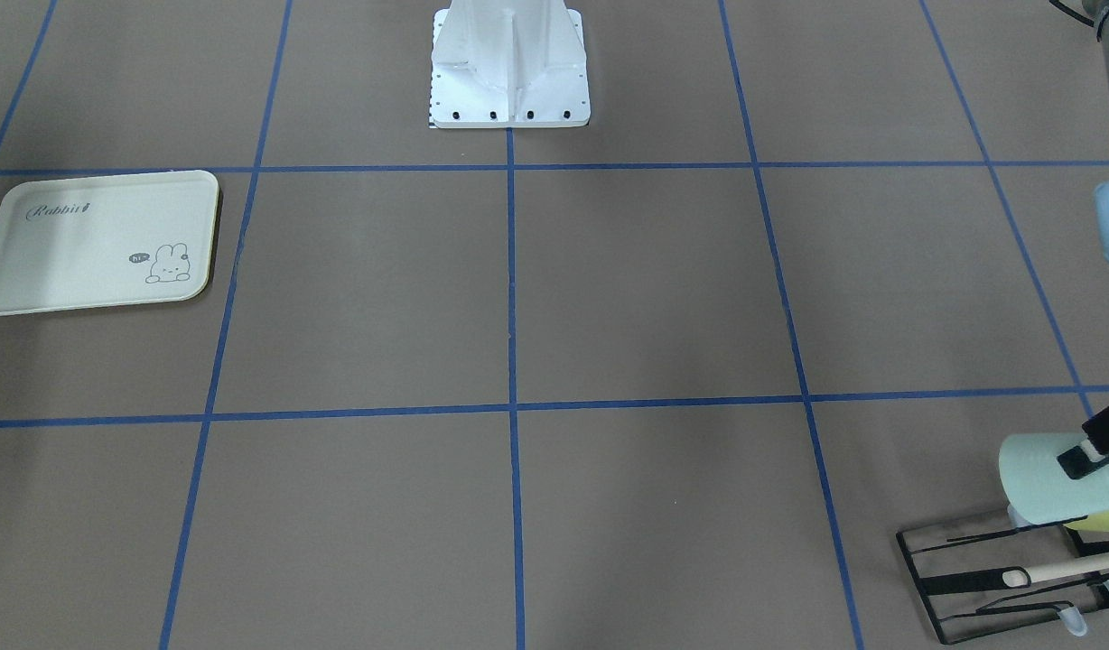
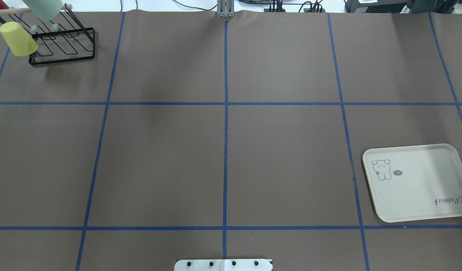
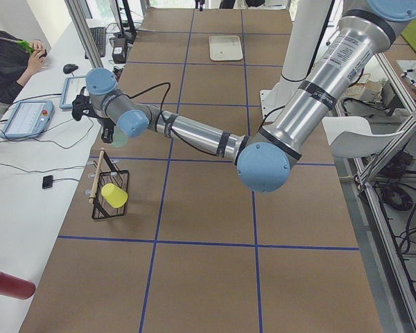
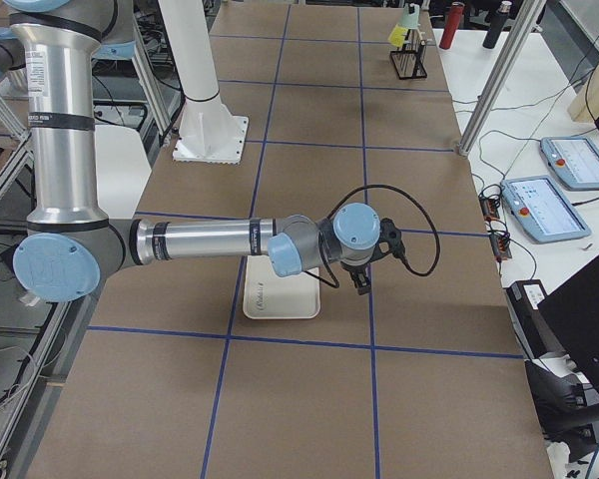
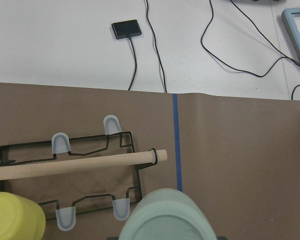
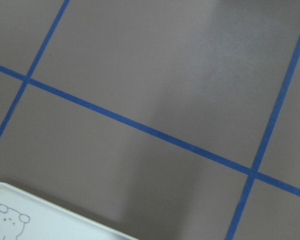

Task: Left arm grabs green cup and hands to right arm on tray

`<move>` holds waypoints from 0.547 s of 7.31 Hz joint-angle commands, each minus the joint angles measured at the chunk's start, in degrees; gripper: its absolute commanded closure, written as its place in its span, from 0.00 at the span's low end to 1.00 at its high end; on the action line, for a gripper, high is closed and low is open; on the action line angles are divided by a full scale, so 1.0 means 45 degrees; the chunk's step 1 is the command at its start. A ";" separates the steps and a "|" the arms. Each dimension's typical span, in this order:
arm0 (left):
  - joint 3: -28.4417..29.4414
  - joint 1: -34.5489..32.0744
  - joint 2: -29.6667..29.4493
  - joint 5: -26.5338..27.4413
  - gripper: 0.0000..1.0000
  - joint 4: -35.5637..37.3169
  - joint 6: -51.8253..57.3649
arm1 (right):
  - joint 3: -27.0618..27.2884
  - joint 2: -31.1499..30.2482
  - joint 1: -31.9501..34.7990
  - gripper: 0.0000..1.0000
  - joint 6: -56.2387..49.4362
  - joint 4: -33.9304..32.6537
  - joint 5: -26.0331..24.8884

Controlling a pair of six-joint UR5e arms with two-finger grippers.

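The pale mint-green cup (image 1: pixel 1042 483) is held on its side just above the near end of the black wire rack (image 1: pixel 970 578). My left gripper (image 1: pixel 1085 465) is shut on it; one black finger (image 1: pixel 1078 460) lies across the cup's wall and the other is hidden. The cup also shows in the overhead view (image 2: pixel 43 8) and at the bottom of the left wrist view (image 5: pixel 167 217). The cream tray (image 2: pixel 415 182) lies empty on the table's right side. My right gripper (image 4: pixel 364 274) hovers beside the tray (image 4: pixel 280 299); I cannot tell whether it is open or shut.
A yellow-green cup (image 2: pixel 17 38) hangs tilted on the rack (image 2: pixel 61 41), next to a wooden rod (image 5: pixel 75 164). The robot's white base (image 1: pixel 509 63) stands at the table's middle edge. A tablet, cables and an operator are beyond the far edge.
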 commanded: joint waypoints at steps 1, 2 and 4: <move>-0.0023 0.1113 0.0007 -0.0121 0.79 -0.2287 -0.3128 | 0.0092 0.0893 -0.0414 0.01 0.2083 0.0005 0.0795; -0.0081 0.1467 -0.0032 -0.0121 0.79 -0.3208 -0.4420 | 0.0034 0.1420 -0.0591 0.01 0.3194 0.0005 0.1030; -0.0296 0.2326 -0.0071 -0.0063 0.79 -0.4540 -0.6593 | 0.0092 0.1990 -0.0845 0.02 0.4841 0.0005 0.2101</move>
